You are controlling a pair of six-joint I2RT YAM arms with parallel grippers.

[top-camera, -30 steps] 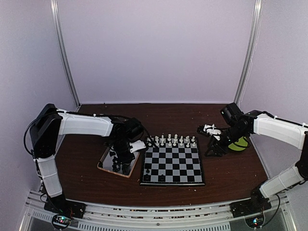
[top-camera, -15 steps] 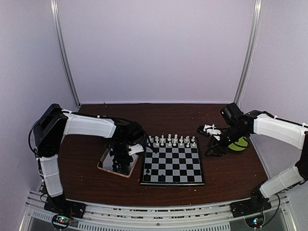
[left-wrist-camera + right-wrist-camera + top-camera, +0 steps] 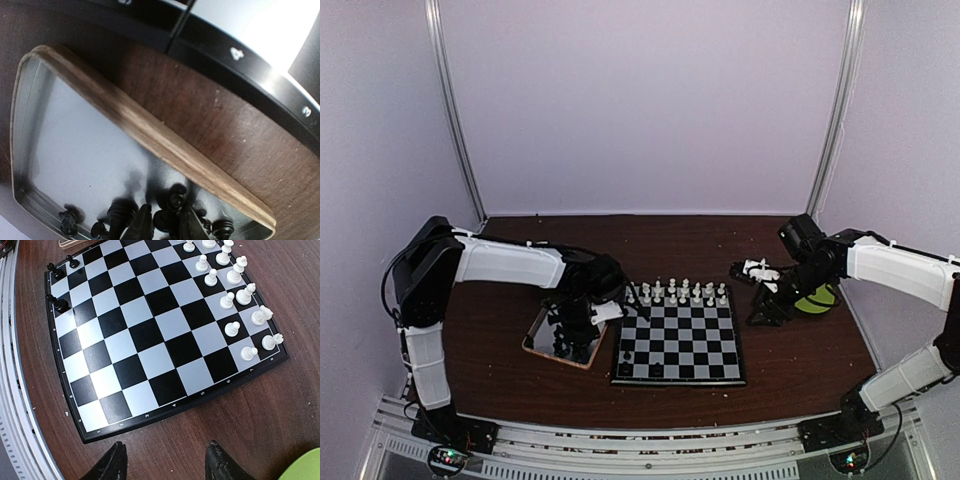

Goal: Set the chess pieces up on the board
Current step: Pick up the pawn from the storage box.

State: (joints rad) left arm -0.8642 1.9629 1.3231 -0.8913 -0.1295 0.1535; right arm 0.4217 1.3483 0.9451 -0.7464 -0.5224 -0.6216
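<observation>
- Leftward — left gripper (image 3: pixel 164 227) in the tray (image 3: pixel 75 150), jaws narrowly parted astride black chess pieces (image 3: pixel 116 212); pinching or not, cannot tell.
- Meanwhile, right gripper (image 3: pixel 165 467) spread, empty, beside the board (image 3: pixel 150 335) — white chess pieces (image 3: pixel 230 328) on its far rows.

**What else is lying about**

A silver tray (image 3: pixel 536 341) with a pale wooden rim lies toward the left edge of the dark brown worktop (image 3: pixel 520 250). A lime-green object (image 3: pixel 817 299) sits near the right edge.
</observation>
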